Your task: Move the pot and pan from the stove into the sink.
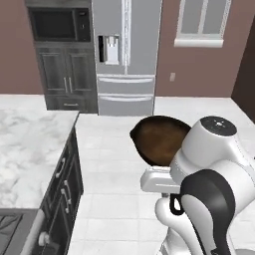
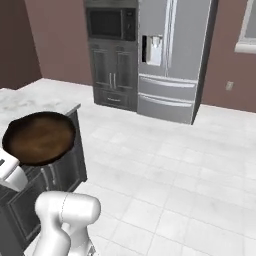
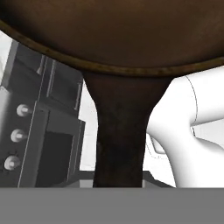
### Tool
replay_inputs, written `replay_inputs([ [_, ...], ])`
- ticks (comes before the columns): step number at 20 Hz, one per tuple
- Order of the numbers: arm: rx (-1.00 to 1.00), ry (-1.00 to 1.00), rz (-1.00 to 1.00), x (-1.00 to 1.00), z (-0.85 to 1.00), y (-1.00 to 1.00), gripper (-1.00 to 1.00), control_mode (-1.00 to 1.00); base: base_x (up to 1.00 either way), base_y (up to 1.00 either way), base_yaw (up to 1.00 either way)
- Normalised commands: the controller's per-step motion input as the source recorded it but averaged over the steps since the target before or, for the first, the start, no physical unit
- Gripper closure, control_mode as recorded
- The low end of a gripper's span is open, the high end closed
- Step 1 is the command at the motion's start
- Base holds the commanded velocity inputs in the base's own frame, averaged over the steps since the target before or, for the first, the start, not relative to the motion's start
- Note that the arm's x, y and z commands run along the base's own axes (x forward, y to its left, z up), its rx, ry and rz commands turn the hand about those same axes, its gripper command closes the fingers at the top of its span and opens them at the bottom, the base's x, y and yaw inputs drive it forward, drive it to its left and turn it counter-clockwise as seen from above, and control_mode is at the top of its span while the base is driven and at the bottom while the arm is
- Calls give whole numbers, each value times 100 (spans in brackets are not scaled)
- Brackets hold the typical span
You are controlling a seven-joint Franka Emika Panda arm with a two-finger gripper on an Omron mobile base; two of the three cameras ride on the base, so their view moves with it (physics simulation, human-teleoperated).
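Pan (image 1: pixel 160 139) held up in the air, clear of any surface, tilted so the rusty brown inside faces the cameras. In the left base view, sits just at 11 o'clock of the white arm's upper joint, partly hidden behind it, over the tiled floor (image 1: pixel 114 164). In the right base view, hangs at 9 o'clock of the frame (image 2: pixel 39 138), in front of the dark cabinet under the marble table (image 2: pixel 30 102).

In the hand view, pan handle (image 3: pixel 119 144) runs straight from 6 o'clock up to the round body at 12 o'clock, body rim arcing across the top. Handle rises from exactly where the fingers sit at the bottom edge; finger tips themselves hidden behind it. Fingers nearly closed, pinching the handle end.

Stove (image 3: pixel 26 144) at 9 o'clock in the hand view, dark front with three silver knobs (image 3: pixel 18 135) in a column. Corner of the stove also at 7 o'clock of the left base view (image 1: pixel 17 229).

Steel fridge (image 1: pixel 125 55) and wall oven (image 1: pixel 60 25) against the far wall.
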Motion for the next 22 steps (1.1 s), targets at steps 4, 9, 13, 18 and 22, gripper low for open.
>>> replay_inputs([
  [4, 0, 0, 0, 0, 0, 0, 100, 100, 0, -20, -48],
  [9, 0, 0, 0, 0, 0, 0, 100, 100, 0, -20, -48],
  [13, 0, 0, 0, 0, 0, 0, 100, 100, 0, -20, -48],
  [18, 0, 0, 0, 0, 0, 0, 100, 100, 1, -19, -48],
  [22, 0, 0, 0, 0, 0, 0, 100, 100, 0, -21, -48],
])
